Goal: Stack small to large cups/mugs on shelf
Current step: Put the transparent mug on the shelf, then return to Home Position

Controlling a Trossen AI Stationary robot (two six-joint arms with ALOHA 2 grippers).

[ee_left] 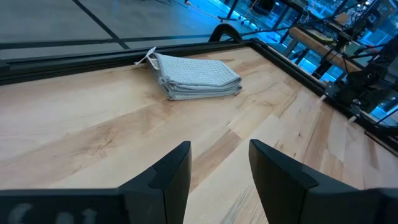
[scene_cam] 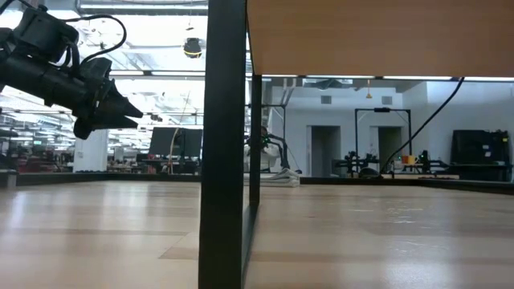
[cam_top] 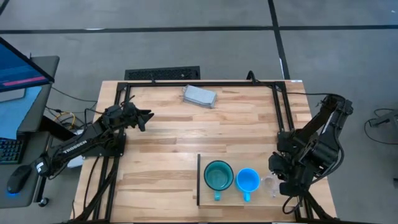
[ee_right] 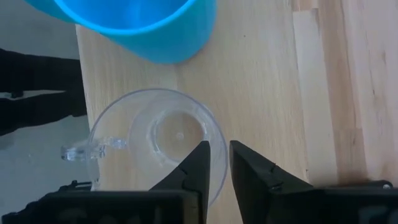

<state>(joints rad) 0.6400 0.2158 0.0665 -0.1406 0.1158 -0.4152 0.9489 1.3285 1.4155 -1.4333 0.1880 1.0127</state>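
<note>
Three cups stand in a row on the shelf (cam_top: 227, 198) at the worktop's (cam_top: 168, 124) six-o'clock edge. Teal mug (cam_top: 218, 176) at nine o'clock of the row, just beside the shelf's dark upright edge; blue mug (cam_top: 247, 181) in the middle; clear cup (cam_top: 270, 183) at three o'clock, close beside the blue mug. All upright, mouths up (handles of the teal and blue mugs point toward six o'clock).

Right pincer (ee_right: 215, 163) sits over the clear cup: both fingers well above the rim, a narrow gap between them. They do not touch the glass.

Left pincer (ee_left: 219, 167) hangs above the worktop toward nine o'clock, well apart from the cups, fingers spread and holding nothing. A folded grey cloth (cam_top: 199, 96) lies near twelve o'clock.
</note>
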